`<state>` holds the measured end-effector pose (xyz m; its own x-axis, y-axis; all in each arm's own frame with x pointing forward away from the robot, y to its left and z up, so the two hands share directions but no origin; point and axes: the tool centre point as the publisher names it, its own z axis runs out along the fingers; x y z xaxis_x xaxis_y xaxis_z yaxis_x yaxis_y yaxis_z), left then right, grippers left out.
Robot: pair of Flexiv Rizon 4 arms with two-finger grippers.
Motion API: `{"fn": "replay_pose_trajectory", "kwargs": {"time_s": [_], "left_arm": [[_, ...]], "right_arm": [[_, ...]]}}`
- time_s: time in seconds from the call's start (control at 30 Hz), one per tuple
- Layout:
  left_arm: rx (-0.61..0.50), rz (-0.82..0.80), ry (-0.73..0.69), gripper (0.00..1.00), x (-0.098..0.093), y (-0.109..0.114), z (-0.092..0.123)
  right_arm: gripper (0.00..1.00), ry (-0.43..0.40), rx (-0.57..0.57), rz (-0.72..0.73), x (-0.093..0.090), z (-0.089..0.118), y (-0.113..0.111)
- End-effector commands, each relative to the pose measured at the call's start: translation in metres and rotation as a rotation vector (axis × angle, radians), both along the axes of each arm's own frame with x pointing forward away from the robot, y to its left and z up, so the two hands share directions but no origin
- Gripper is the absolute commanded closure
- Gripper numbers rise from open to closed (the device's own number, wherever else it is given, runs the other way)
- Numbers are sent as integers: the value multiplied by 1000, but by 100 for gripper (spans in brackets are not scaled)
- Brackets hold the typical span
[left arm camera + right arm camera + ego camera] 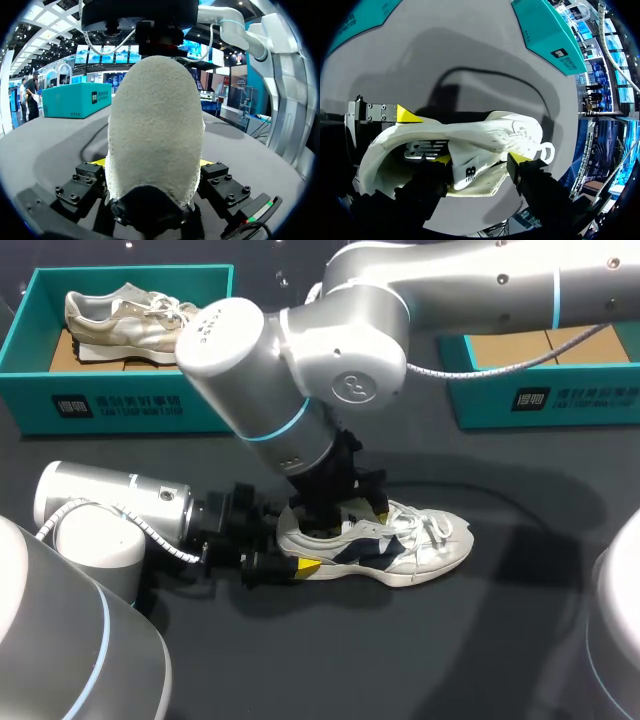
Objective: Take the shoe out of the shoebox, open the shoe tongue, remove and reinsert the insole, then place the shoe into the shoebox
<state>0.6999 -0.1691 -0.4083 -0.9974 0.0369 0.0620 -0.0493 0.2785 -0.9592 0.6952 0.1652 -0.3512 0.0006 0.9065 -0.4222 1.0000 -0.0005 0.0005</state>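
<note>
Resting upright on its sole on the dark table, the white shoe lies in front of both boxes, toe toward the right arm's side. The left gripper is clamped on the shoe's heel, one finger pressing each side of it, with the yellow tips just showing at the heel's edges. The right gripper comes down from above into the shoe's opening, at the tongue; whether it is clenched on the tongue cannot be determined. The left shoebox, teal, stands at the far side of the table and holds a beige shoe. The right shoebox, also teal, stands well apart from it, with bare cardboard showing inside.
</note>
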Motion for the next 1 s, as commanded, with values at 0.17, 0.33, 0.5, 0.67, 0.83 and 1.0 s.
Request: {"fn": "replay_pose_trajectory", "kwargs": {"time_s": [0.17,0.33,0.5,0.67,0.83,1.0], "left_arm": [[4,0,0,100,0,-2,-1],[4,0,0,100,0,-2,-1],[4,0,0,100,0,-2,-1],[4,0,0,100,0,-2,-1],[4,0,0,100,0,-2,-1],[4,0,0,100,0,-2,-1]], "right_arm": [[42,-34,-1,-59,-7,-4,4],[51,-19,19,-66,-7,-2,-4],[58,7,38,-61,-5,2,-9],[60,32,41,-57,-5,9,-10],[62,57,50,-46,-5,13,-10],[62,88,62,-30,-5,16,-9]]}}
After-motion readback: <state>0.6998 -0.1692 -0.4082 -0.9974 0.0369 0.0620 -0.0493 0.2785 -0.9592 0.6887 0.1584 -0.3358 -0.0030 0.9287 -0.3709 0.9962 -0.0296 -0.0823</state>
